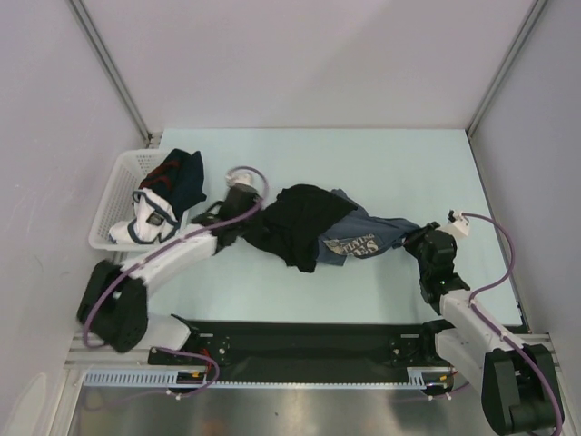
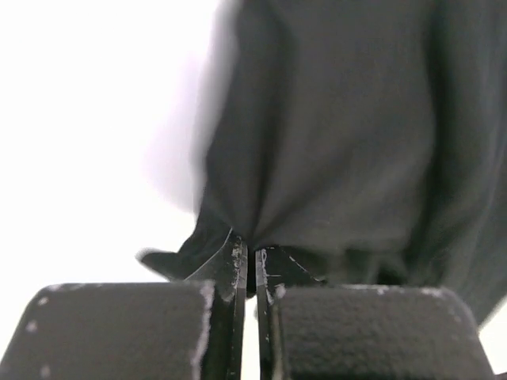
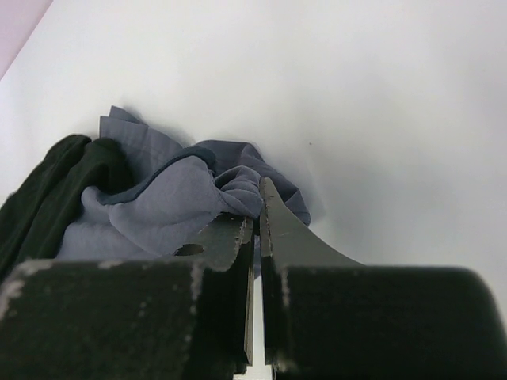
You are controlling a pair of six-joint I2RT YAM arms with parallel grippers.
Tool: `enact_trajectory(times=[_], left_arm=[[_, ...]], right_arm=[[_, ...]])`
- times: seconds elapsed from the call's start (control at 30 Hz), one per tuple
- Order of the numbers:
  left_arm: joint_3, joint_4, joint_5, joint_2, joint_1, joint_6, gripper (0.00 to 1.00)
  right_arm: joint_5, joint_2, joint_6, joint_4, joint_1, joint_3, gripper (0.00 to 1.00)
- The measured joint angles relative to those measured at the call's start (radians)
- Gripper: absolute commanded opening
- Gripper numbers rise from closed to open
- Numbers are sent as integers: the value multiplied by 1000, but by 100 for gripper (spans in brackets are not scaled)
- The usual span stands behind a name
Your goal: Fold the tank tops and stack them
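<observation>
Black tank top [image 1: 295, 218] pinched by left fingers [image 2: 228, 269], blue-grey tank top [image 1: 365, 238] by right fingers [image 3: 287, 233], stretched left-right.

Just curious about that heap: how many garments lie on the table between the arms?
2. A black top lies centrally, its edge in the left gripper; a blue-grey top lies partly under it, held by the right gripper. Others may hide beneath.

White-shelled left arm [image 1: 172, 250] reaches forward and inward from its base, wrist low. Its black two-finger left gripper [image 2: 252, 252] is clamped on a fold of the black cloth tank top [image 2: 333, 142]. White-shelled right arm [image 1: 467, 313] is bent short and angled inward, and its black two-finger right gripper [image 3: 256, 210] is closed to a thin slit.
</observation>
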Motion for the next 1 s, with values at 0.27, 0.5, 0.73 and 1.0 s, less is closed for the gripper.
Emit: enact_trajectory(times=[0.27, 0.5, 0.73, 1.0], left_arm=[[169, -136, 81, -401, 496, -16, 0], [608, -245, 344, -269, 859, -74, 0], [770, -213, 670, -143, 1243, -294, 0], [783, -239, 715, -156, 1488, -421, 0]], right_arm=[[58, -33, 35, -38, 1, 0, 0], [62, -18, 43, -38, 1, 0, 0], [60, -11, 43, -36, 1, 0, 0], [50, 22, 47, -23, 1, 0, 0]])
